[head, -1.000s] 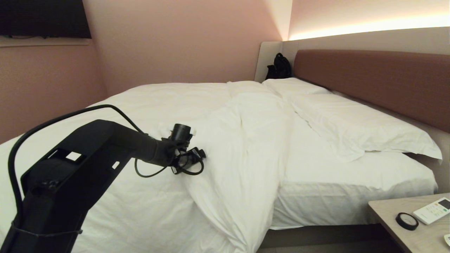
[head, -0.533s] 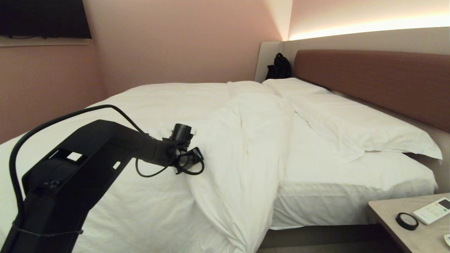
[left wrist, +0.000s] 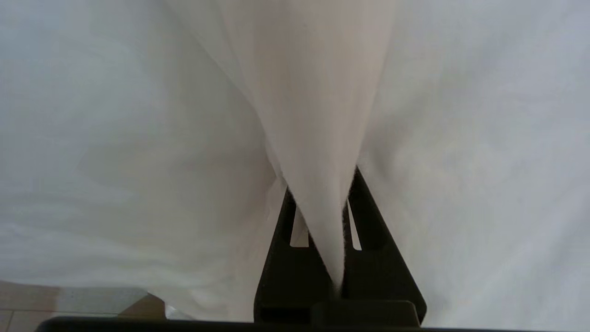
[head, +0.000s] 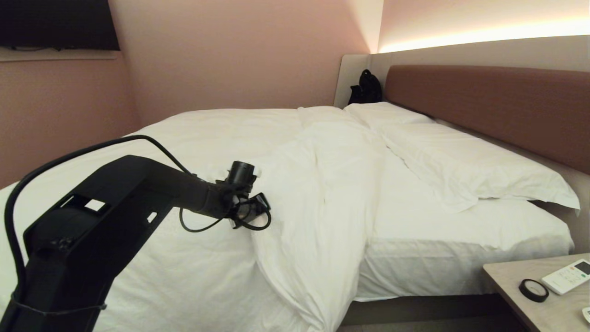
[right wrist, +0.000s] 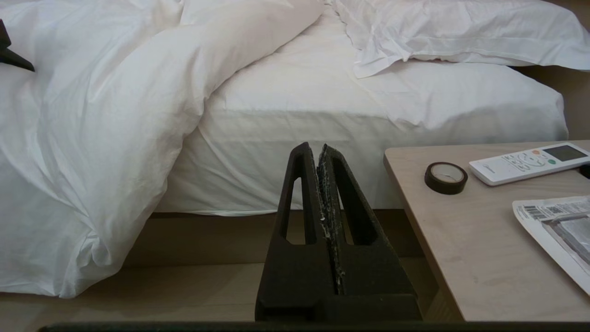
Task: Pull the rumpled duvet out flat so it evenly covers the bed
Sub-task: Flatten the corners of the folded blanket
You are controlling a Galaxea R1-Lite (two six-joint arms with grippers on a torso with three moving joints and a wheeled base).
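The white duvet (head: 313, 193) lies bunched on the left part of the bed (head: 438, 240), its edge folded back in a thick ridge that hangs over the near side. My left gripper (head: 260, 207) rests on that ridge. In the left wrist view it (left wrist: 322, 184) is shut on a pinched fold of the duvet (left wrist: 313, 92) that runs between its black fingers. My right gripper (right wrist: 318, 148) is shut and empty, held low in front of the bed's near side (right wrist: 322, 138), apart from the duvet (right wrist: 115, 115).
Two white pillows (head: 461, 161) lie along the brown headboard (head: 484, 106), with a black bag (head: 366, 87) in the far corner. A nightstand (head: 544, 313) at the near right holds a tape roll (head: 533, 289), a remote (head: 567, 275) and a paper (right wrist: 557, 226).
The left gripper has shut on a fold of the duvet and the cloth under it has gathered slightly. The arm has hardly moved.
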